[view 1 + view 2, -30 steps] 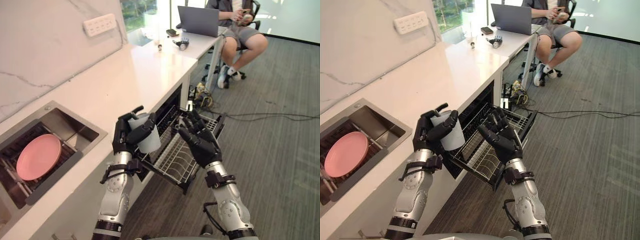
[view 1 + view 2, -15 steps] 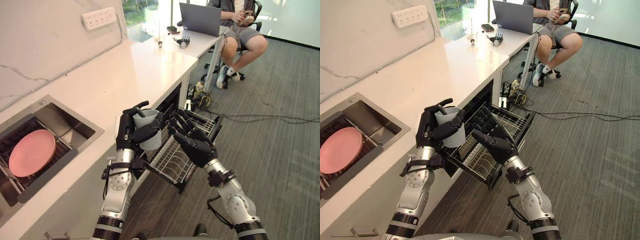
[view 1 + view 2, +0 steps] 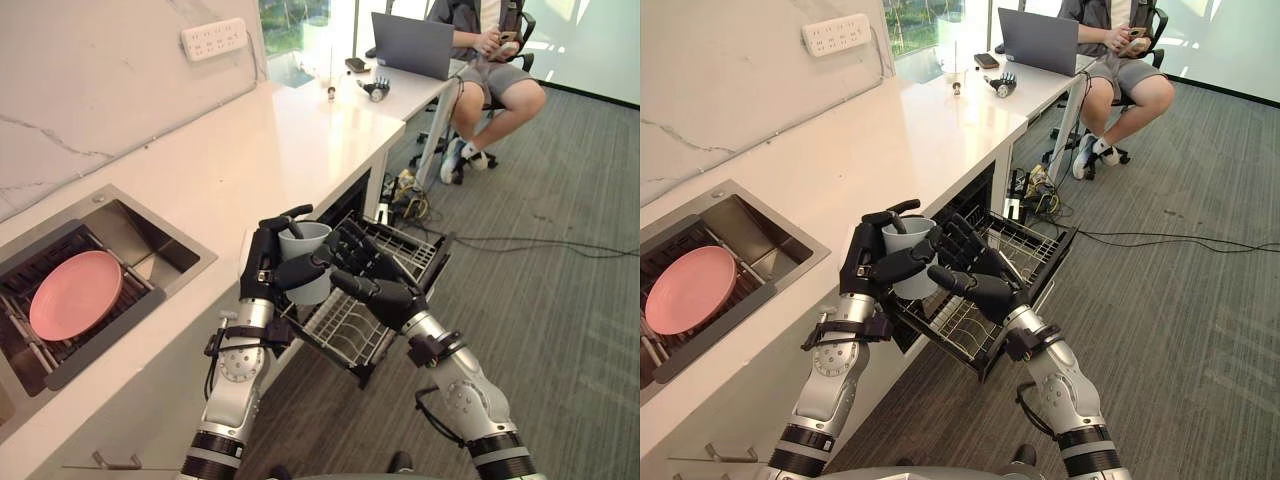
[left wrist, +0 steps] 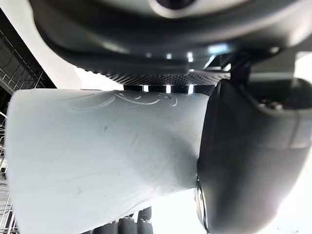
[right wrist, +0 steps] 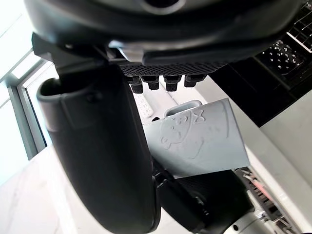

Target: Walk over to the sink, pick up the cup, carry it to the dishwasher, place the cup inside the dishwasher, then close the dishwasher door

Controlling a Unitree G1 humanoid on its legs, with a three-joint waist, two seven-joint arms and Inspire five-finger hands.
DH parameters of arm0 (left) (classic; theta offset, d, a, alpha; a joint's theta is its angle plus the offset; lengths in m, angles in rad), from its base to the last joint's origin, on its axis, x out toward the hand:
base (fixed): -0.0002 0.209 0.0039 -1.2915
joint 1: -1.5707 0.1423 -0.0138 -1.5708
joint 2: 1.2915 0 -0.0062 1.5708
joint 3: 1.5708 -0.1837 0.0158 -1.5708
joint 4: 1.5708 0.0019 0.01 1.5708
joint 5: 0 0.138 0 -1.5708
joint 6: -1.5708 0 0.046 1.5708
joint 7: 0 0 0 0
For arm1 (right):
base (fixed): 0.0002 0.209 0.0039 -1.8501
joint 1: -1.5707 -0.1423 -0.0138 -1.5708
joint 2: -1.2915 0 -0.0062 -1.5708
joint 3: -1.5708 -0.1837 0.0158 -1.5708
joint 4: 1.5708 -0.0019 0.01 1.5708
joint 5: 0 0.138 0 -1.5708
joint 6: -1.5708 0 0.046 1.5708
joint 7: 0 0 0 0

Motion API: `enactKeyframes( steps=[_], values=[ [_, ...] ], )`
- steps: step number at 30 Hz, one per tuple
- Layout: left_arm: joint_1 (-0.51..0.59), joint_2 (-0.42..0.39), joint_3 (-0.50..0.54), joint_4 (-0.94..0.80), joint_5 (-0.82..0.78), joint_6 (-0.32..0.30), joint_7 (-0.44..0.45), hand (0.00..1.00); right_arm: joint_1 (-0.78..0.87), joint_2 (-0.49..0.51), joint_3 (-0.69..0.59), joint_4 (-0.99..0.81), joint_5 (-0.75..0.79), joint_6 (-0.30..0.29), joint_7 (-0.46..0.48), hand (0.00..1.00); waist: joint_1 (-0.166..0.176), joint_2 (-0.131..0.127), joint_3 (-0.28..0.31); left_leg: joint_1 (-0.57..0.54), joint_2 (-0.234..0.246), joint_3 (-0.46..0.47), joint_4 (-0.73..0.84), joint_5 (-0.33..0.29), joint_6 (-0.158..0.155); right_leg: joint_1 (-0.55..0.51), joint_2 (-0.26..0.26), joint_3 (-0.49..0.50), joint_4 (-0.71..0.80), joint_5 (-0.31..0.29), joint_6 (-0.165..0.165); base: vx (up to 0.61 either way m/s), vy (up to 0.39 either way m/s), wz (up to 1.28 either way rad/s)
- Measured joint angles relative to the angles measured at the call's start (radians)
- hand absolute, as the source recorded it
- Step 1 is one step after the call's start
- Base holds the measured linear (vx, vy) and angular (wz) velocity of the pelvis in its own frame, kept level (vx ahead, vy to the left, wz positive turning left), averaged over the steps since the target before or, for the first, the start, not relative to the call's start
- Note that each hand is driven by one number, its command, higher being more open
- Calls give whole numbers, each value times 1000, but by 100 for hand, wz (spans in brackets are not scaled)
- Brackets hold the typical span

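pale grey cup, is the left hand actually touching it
Touching. The left wrist view shows the left hand pressed against the pale grey cup; the left eye view shows its fingers curled round it.

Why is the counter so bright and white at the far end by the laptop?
Left eye view: daylight from the window glares off the white counter near the laptop, so that end looks washed out. Left wrist view: the pale cup catches the light, while the left hand curled round it looks dark against the bright background.
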Motion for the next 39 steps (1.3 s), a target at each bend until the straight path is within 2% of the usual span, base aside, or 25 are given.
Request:
enactKeyframes(
  steps=[2, 7, 17, 34, 35, 39],
  values=[
    [0, 7, -3, -3, 0, 0, -4, 0, 0, -11, 1, 0, -65, 0, -10, 100, 0, 0, 0, 0, 0, 0, 0, 1, 0, 0, 0, 0, 0, 0, 0, 0, 0, 0],
    [0, 11, -22, -4, -2, 0, -9, 0, -7, -30, 6, 0, -119, 0, -41, 100, 0, -4, -4, 0, 0, 0, 0, 2, -1, 0, 1, 0, 0, 0, 0, 0, 0, 0],
    [-2, 10, -38, -63, -25, 0, -22, 0, -69, -30, 46, 1, -123, 0, -111, 100, 0, -11, -10, 0, 0, -3, 0, 2, 0, 1, 1, -1, 0, 0, 0, 0, 0, 0],
    [-4, 7, -59, -63, -66, 9, -50, 0, -151, -14, 150, 72, -148, 17, -123, 100, 27, -11, -10, 0, -1, -36, 0, 16, 3, 24, -2, -35, 1, -3, 1, 2, -7, 6],
    [-4, 7, -59, -63, -69, 9, -50, 0, -152, -15, 151, 72, -148, 18, -124, 0, 27, -11, -10, 0, -2, -39, 0, 17, 4, 25, -2, -37, 1, -3, 1, 2, -5, 5],
    [-4, 15, -52, -63, -72, 10, -49, 0, -174, -18, 168, 91, -148, 18, -129, 0, 28, -11, -10, -2, -2, -43, 0, 20, 3, 25, -2, -41, 1, -4, 0, 1, -2, 2]
  ],
)
